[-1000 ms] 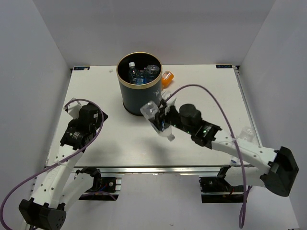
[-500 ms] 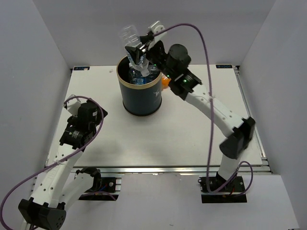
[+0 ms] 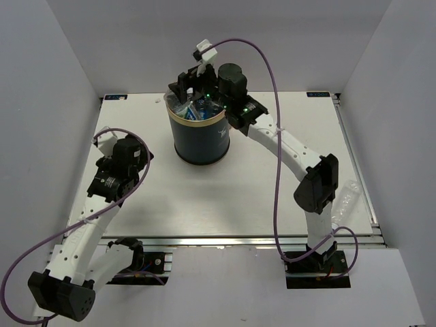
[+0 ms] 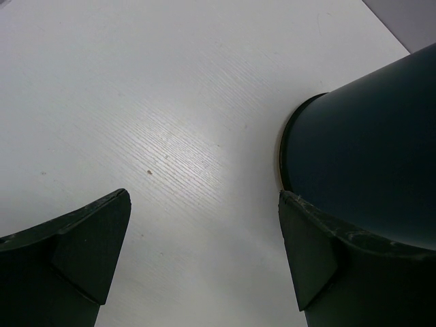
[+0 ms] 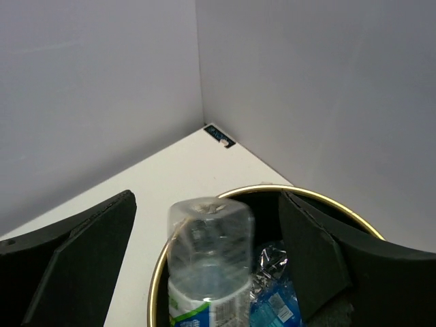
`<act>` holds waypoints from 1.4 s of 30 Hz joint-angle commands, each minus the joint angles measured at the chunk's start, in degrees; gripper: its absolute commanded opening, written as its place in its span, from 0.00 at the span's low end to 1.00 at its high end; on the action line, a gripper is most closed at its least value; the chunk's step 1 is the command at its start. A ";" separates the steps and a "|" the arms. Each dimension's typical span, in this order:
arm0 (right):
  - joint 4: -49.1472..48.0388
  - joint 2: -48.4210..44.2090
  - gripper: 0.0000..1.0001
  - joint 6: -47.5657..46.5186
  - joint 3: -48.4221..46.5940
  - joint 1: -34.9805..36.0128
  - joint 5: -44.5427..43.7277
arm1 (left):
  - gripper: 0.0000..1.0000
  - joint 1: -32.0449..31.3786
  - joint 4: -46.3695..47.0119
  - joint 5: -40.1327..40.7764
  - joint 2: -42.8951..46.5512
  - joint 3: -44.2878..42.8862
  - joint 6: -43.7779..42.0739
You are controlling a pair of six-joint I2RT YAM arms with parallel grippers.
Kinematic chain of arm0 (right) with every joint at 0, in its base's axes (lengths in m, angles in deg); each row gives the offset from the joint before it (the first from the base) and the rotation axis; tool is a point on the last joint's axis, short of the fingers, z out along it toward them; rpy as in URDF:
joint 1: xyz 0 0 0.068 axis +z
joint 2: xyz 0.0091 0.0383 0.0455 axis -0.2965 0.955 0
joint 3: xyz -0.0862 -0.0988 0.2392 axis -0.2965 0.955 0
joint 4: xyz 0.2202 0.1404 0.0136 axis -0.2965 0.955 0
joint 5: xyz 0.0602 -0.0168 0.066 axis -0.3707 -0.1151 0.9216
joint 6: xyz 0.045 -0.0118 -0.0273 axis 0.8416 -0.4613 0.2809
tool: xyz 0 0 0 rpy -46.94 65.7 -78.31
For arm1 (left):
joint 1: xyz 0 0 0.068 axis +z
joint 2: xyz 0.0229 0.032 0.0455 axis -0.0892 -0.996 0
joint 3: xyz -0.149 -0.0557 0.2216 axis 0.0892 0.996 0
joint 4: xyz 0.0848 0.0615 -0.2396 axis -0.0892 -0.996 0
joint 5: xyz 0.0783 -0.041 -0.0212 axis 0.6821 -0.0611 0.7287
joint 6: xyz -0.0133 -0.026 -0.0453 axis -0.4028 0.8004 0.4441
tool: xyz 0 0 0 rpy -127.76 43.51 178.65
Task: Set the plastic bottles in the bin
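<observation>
Right hand hangs over the bin with its fingers wide apart. A clear bottle is bottom-up between them in the bin's mouth, touching neither finger. Left hand is open too, holding nothing, well above the worktop beside the bin.
</observation>
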 commanded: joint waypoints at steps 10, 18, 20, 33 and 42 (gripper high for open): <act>10.82 -6.48 0.89 20.40 -3.78 -15.08 -13.54 | 0.98 0.45 2.54 2.19 -5.09 -4.70 -3.59; 20.23 2.56 0.89 29.47 -9.30 -20.80 -19.18 | 0.98 1.50 3.68 0.88 -9.40 -7.43 -6.40; 22.25 6.68 0.89 31.23 -12.98 -20.80 -21.03 | 0.98 2.12 3.07 0.00 -10.63 -7.96 -6.15; 22.70 23.49 0.89 41.79 -18.82 -20.89 -22.60 | 0.98 8.79 12.82 -17.83 -5.98 -5.41 -3.86; 24.99 26.65 0.89 41.08 -16.96 -20.37 -25.25 | 0.98 12.40 2.11 -8.18 -8.70 -11.39 -12.03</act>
